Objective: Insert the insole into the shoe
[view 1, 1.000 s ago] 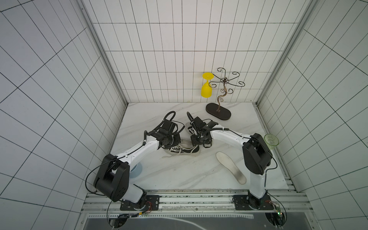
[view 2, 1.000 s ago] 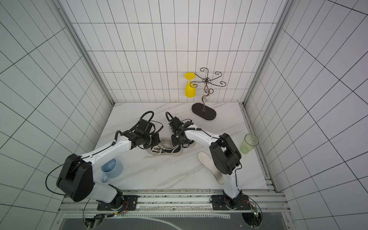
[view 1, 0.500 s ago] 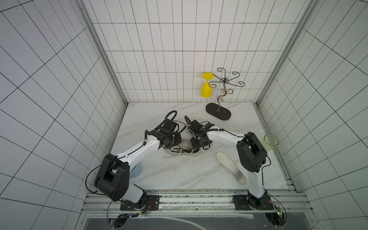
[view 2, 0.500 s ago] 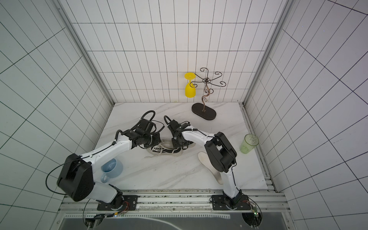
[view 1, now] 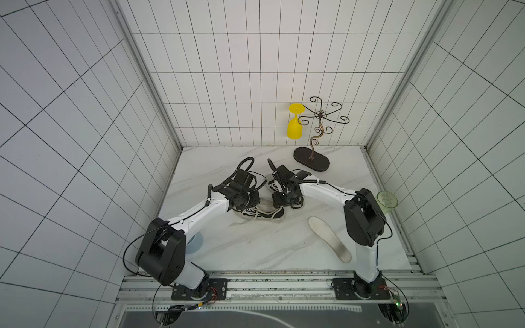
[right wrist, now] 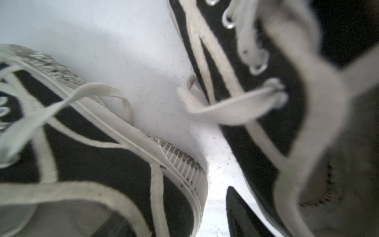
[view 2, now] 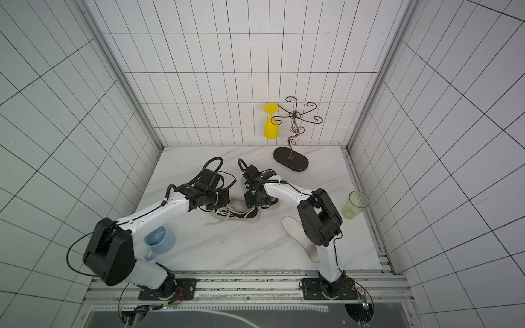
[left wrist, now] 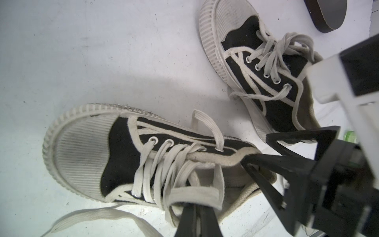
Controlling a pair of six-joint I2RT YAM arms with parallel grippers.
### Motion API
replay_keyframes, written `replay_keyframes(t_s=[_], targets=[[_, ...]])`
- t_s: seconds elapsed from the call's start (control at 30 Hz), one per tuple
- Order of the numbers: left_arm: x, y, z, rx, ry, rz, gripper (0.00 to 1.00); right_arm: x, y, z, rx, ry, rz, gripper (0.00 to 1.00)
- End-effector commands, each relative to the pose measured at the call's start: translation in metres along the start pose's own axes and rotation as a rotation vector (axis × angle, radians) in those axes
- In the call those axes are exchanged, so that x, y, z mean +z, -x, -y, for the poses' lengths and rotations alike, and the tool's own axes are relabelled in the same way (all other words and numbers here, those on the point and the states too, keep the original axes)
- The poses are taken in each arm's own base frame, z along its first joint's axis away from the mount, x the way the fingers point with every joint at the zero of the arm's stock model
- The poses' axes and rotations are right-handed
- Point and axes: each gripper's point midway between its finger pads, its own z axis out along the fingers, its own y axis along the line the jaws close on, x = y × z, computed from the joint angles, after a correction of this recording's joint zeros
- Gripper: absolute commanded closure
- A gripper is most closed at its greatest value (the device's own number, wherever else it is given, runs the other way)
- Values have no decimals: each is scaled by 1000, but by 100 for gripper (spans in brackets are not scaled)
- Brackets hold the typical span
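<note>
The shoe (view 1: 260,214), a black-and-white laced sneaker, lies mid-table with its toe toward the left. My left gripper (left wrist: 198,207) is shut on the shoe's tongue (left wrist: 194,194) at the opening. My right gripper (left wrist: 256,150) is open at the shoe's heel (left wrist: 231,158): one finger is inside the collar and the other outside, between the two sneakers. The white insole (view 1: 329,238) lies flat on the table at the front right, apart from both grippers.
A second matching sneaker (left wrist: 256,61) stands just behind the first, under the right wrist. A blue mug (view 2: 159,241) sits by the left arm's base and a green cup (view 2: 355,204) at the right edge. A wire stand (view 1: 311,159) holding a yellow glass (view 1: 294,126) is at the back.
The right arm's elbow swung left and came back, and its gripper edged slightly toward the near shoe's heel. The left arm edged slightly right; the shoes and insole have hardly moved.
</note>
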Motion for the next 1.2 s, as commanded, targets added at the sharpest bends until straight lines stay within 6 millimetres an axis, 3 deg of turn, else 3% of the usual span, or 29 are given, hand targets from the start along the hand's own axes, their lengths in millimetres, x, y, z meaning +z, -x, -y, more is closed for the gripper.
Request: replay_keyframes(t_s=[0.0,0.2,0.37,0.47,0.6,0.73,0.83,1.0,1.17], targets=[[-13,15,13,-8,-37,87,100,-30,9,-11,14,61,12,42],[-14,17,8,-49,-27,123,100,-14,-17,9,-36,-51,-87,58],[-17,18,14,-40,-37,132,100,5,-32,17,-60,-94,-147,59],[-23,18,21,-36,-52,140,100,12,-28,30,-98,-218,-139,61],[-28,12,33,-75,-104,121,100,27,-21,36,-69,-257,-110,65],[-28,5,31,-92,-105,113,100,37,-10,29,-30,-235,-75,54],[-23,-4,24,-89,-81,78,100,29,10,8,5,-152,-15,45],[-27,-12,26,-77,-100,60,100,1,53,-11,11,-134,57,39],[-23,-13,15,-86,-54,68,100,-36,60,-19,38,-34,65,40]])
